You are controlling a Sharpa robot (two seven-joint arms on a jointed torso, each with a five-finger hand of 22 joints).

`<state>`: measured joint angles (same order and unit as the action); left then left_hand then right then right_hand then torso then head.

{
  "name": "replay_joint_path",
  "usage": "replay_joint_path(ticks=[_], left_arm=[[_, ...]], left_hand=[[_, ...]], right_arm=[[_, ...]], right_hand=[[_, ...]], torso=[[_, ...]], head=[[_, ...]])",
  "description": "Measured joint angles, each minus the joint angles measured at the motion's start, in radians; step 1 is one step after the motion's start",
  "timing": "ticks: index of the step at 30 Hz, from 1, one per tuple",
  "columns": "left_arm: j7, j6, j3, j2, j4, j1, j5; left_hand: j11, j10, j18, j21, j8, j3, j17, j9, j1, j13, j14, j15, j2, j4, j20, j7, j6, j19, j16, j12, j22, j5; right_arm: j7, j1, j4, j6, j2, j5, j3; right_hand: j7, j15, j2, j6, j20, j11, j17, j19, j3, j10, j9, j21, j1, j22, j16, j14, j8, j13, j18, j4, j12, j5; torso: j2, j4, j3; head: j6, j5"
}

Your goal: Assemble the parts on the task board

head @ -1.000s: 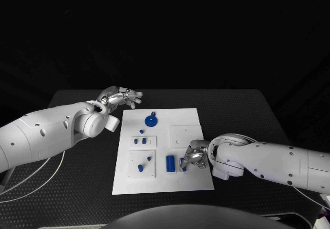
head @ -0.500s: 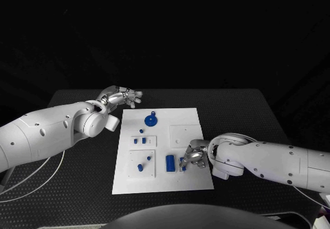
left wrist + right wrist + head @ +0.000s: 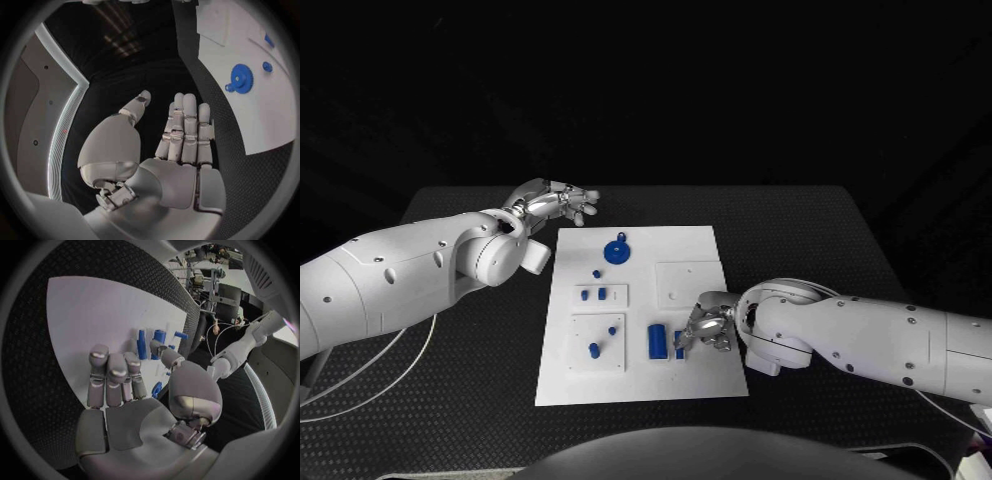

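Left hand [image 3: 554, 204]: parked just off the far left corner of the board [image 3: 697, 385], fingers straight and slightly apart, holding nothing.

Gear [image 3: 616, 250]: lies on the board a little past those fingertips, with a small blue knob [image 3: 597, 274] just nearer you.

Middle pieces: two little pegs [image 3: 593, 295] in one recess, a pin and a blob [image 3: 594, 350] in the next, all untouched.

Long bar [image 3: 656, 341]: lies just beside your right fingertips.

Right hand [image 3: 708, 329]: fingers curled down over a small blue piece [image 3: 681, 351] at the near right of the board; can't tell whether it's actually pinched or only touched.

Risk: I'd guess the piece could roll or tip if the fingers close off-centre, and a wide sweep could knock the bar.

Room: the board's right edge is close by the wrist, and there's bare white just beyond the fingertips, so work there.
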<state>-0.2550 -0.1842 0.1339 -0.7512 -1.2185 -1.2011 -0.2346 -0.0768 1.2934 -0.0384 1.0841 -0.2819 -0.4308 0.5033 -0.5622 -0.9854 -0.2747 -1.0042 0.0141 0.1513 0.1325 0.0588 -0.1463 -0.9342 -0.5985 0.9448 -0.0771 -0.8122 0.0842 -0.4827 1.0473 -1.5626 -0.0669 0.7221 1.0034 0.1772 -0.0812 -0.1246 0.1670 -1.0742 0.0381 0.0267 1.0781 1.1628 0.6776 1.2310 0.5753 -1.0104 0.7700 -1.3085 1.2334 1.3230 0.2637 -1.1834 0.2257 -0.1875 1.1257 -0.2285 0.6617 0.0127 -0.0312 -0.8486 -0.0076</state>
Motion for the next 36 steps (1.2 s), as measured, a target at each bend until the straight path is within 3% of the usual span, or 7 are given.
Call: replay_joint_path(ticks=[12, 16, 20, 22, 25, 30, 36], left_arm=[[0.001, 0.0, 0.0, -0.001, 0.0, 0.0, 0.0], [0.002, 0.0, 0.0, -0.001, 0.0, 0.0, 0.0], [0.002, 0.0, 0.0, -0.002, 0.0, 0.0, 0.0], [0.002, 0.0, 0.0, -0.003, 0.0, 0.0, 0.0], [0.002, 0.0, 0.0, -0.004, 0.0, 0.0, 0.0], [0.002, 0.0, 0.0, -0.004, 0.0, 0.0, 0.0], [0.002, 0.0, 0.0, -0.003, 0.0, 0.0, -0.001]], left_hand=[[0.0, 0.0, 0.0, 0.0, 0.0, 0.0, 0.001, 0.0, 0.0, 0.0, 0.0, 0.0, 0.0, 0.0, 0.0, 0.0, 0.0, 0.0, 0.0, 0.0, 0.0, 0.0], [0.0, 0.0, 0.0, 0.0, 0.0, 0.0, 0.001, 0.0, 0.0, 0.0, 0.0, 0.0, 0.0, 0.0, 0.0, 0.003, 0.003, 0.0, 0.0, 0.0, 0.0, 0.0], [0.0, 0.0, 0.0, 0.0, 0.0, 0.0, 0.001, 0.0, 0.0, 0.0, 0.0, 0.0, 0.0, 0.0, 0.0, 0.003, 0.003, 0.0, 0.0, 0.0, 0.0, 0.0], [0.0, 0.0, 0.0, 0.0, 0.0, 0.0, 0.001, 0.0, 0.0, 0.0, 0.0, 0.0, 0.0, 0.0, 0.0, 0.003, 0.003, 0.0, 0.0, 0.0, 0.0, 0.0], [0.0, 0.0, 0.0, 0.0, 0.0, 0.0, 0.001, 0.0, 0.0, 0.0, 0.0, 0.0, 0.0, 0.0, 0.0, 0.003, 0.003, 0.0, 0.0, 0.0, 0.0, 0.0], [0.0, 0.0, 0.0, 0.0, 0.0, 0.0, 0.002, 0.0, 0.0, 0.0, 0.0, 0.0, 0.0, 0.0, 0.0, 0.003, 0.003, 0.0, 0.0, 0.0, 0.0, 0.0], [0.0, 0.0, 0.0, 0.0, 0.0, 0.0, 0.002, 0.0, 0.0, 0.0, 0.0, 0.0, 0.0, 0.0, 0.0, 0.003, 0.003, 0.0, 0.0, 0.0, 0.0, 0.0]], right_arm=[[0.007, 0.0, -0.003, -0.002, 0.007, -0.001, 0.0], [0.029, 0.0, -0.013, -0.018, 0.029, -0.001, -0.002], [0.08, 0.001, -0.022, -0.059, 0.063, 0.017, -0.01], [0.114, 0.005, -0.024, -0.085, 0.074, 0.037, -0.011], [0.173, 0.011, -0.03, -0.129, 0.09, 0.078, -0.012], [0.259, 0.012, -0.03, -0.183, 0.095, 0.155, -0.012], [0.33, 0.011, -0.02, -0.207, 0.085, 0.22, -0.012]], right_hand=[[0.0, 0.0, 0.0, 0.0, 0.0, 0.0, 0.0, 0.002, 0.0, 0.0, -0.002, 0.0, 0.0, 0.0, 0.0, 0.0, 0.0, 0.0, 0.0, 0.0, 0.0, 0.0], [-0.001, 0.0, 0.021, 0.002, 0.0, 0.004, 0.0, 0.002, -0.003, -0.004, -0.002, 0.0, 0.013, 0.0, -0.004, 0.0, 0.0, 0.004, 0.0, 0.003, -0.01, 0.008], [-0.009, -0.004, 0.05, 0.046, 0.005, -0.009, 0.0, -0.004, -0.002, -0.016, -0.011, 0.005, 0.048, 0.0, -0.004, -0.007, -0.024, 0.008, 0.001, -0.012, -0.015, 0.023], [-0.016, -0.002, 0.054, 0.063, 0.005, -0.015, 0.0, -0.004, -0.002, -0.022, -0.014, 0.006, 0.077, 0.0, -0.004, -0.008, -0.032, 0.008, 0.001, -0.026, -0.015, 0.029], [-0.017, 0.01, 0.046, 0.071, 0.011, -0.016, 0.001, 0.002, 0.006, -0.023, -0.014, 0.006, 0.144, 0.0, -0.004, -0.006, -0.032, 0.007, 0.0, -0.053, -0.015, 0.058], [-0.017, 0.01, 0.026, 0.071, 0.013, -0.02, 0.002, 0.0, 0.058, -0.02, -0.014, 0.006, 0.249, 0.0, -0.004, -0.006, -0.032, 0.003, 0.0, -0.078, -0.01, 0.117], [-0.017, 0.01, 0.003, 0.071, 0.013, -0.022, 0.005, 0.0, 0.094, -0.017, -0.017, 0.006, 0.287, 0.0, -0.004, -0.006, -0.032, 0.003, 0.0, -0.08, -0.006, 0.136]], torso=[[0.0, -0.0002, 0.0], [0.0, -0.0002, 0.0001], [0.0, -0.0003, 0.0001], [0.0, -0.0004, 0.0001], [0.0, -0.0003, 0.0001], [0.001, -0.0003, 0.0005], [0.001, 0.0, 0.0012]], head=[[-0.002, 0.002], [0.0, 0.003], [0.001, 0.005], [0.001, 0.005], [0.002, 0.007], [0.002, 0.01], [0.001, 0.011]])
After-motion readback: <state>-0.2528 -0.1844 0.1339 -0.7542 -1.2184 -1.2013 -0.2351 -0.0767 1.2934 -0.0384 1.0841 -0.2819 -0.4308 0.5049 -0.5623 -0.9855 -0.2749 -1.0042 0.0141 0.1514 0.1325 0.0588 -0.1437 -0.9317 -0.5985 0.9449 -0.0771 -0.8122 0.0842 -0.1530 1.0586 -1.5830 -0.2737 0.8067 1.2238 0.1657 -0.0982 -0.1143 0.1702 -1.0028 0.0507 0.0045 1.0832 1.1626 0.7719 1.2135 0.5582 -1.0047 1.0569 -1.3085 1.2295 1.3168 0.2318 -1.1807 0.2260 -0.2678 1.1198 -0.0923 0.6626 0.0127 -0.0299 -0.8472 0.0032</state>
